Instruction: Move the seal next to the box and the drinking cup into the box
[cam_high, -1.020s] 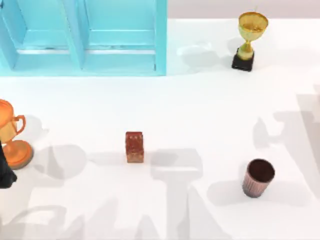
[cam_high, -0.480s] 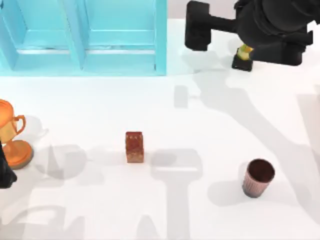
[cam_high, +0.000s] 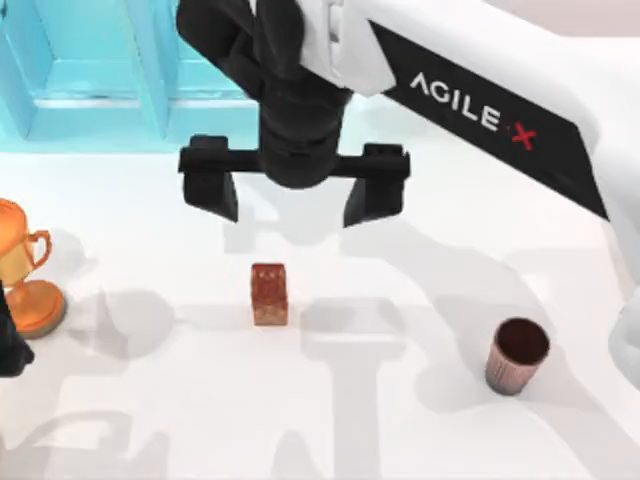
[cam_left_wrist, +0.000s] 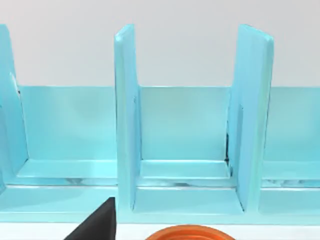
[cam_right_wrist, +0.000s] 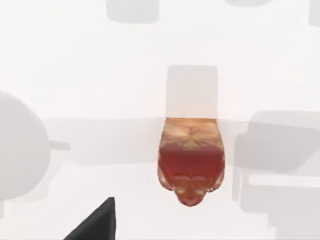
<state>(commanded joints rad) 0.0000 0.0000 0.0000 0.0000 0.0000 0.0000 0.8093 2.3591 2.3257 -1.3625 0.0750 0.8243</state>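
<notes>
Seal step in hand: the right tool (cam_high: 292, 198) hangs with fingers spread wide, above the tabletop's middle and just toward the far edge from the seal (cam_high: 269, 294), which stands upright and untouched mid-tabletop, well apart from the box (cam_high: 322, 75) at the far left corner. Next move likely calls for shifting toward the near edge until the fingers straddle the seal, then dropping and closing. The cup (cam_high: 517, 355) waits upright near the right near corner; the left tool sits parked by the left edge, fingers' state unclear.
</notes>
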